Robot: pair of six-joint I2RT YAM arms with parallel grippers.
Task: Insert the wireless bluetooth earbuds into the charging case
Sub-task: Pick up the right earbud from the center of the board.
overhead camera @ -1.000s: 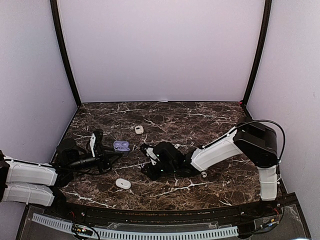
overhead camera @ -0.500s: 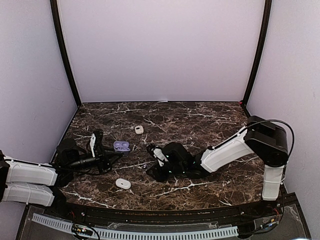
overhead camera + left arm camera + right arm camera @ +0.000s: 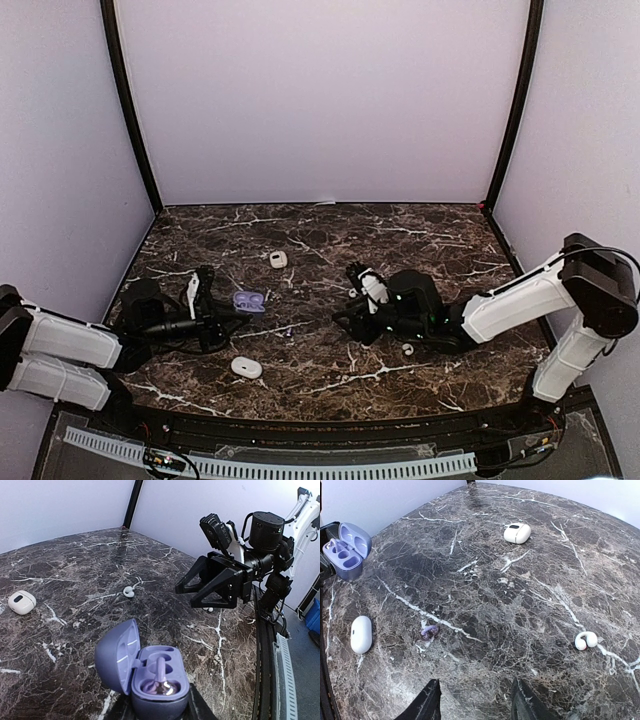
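Right now the left hand (image 3: 230, 310) is gripping the open purple case (image 3: 150, 672) near the table's (image 3: 330, 225) left edge, fingers closed on its base. One seated earbud (image 3: 160, 684) is sitting in a socket. A loose purple earbud (image 3: 429, 631) is lying toward the near edge, between the case and the right hand (image 3: 475, 686). That hand is hovering partly open, holding nothing. A white earbud (image 3: 585, 640) is lying near it. Two closed white cases are sitting apart: the near white case (image 3: 361, 634) by the near edge, the far white case (image 3: 517, 533) toward the far edge.
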